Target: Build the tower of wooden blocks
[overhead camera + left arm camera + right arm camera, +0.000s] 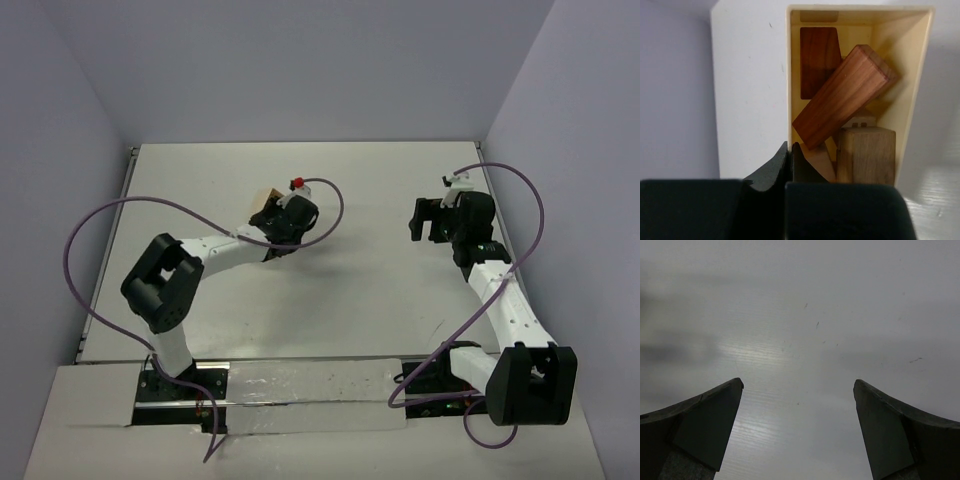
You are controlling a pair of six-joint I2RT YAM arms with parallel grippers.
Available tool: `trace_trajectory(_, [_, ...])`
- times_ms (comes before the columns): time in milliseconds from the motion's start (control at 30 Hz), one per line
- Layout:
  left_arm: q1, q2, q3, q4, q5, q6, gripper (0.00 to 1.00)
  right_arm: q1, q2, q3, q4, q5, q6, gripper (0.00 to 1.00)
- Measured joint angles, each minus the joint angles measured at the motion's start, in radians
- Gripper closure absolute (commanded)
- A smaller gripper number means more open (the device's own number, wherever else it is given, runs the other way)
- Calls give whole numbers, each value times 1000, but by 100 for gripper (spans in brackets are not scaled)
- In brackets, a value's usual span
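In the left wrist view a pale wooden box (790, 75) holds several wood blocks. A long reddish-brown brick (845, 95) leans across a darker brown block (819, 60). A light tan block (866, 155) stands at the near end, with a pale piece (822, 161) beside it. My left gripper (790, 146) is shut on the box's left wall, one finger outside and one inside. From above, the box (263, 199) shows just beyond the left gripper (272, 213). My right gripper (425, 220) hangs open over bare table (799, 385), holding nothing. No tower shows in any view.
Purple cables loop from both arms over the white table (380, 290). Grey walls close in the table at the back and both sides. A strip of clear plastic (310, 395) lies between the arm bases at the near edge.
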Motion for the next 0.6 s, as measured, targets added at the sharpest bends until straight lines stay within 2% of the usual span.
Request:
trace_trajectory(300, [-123, 152, 3, 122, -220, 156, 100, -62, -22, 2, 0, -48, 10, 0])
trace_trajectory(467, [-173, 200, 3, 195, -295, 231, 100, -109, -91, 2, 8, -99, 38, 0])
trace_trajectory(600, [-236, 213, -27, 327, -329, 353, 100, -133, -115, 2, 16, -132, 51, 0])
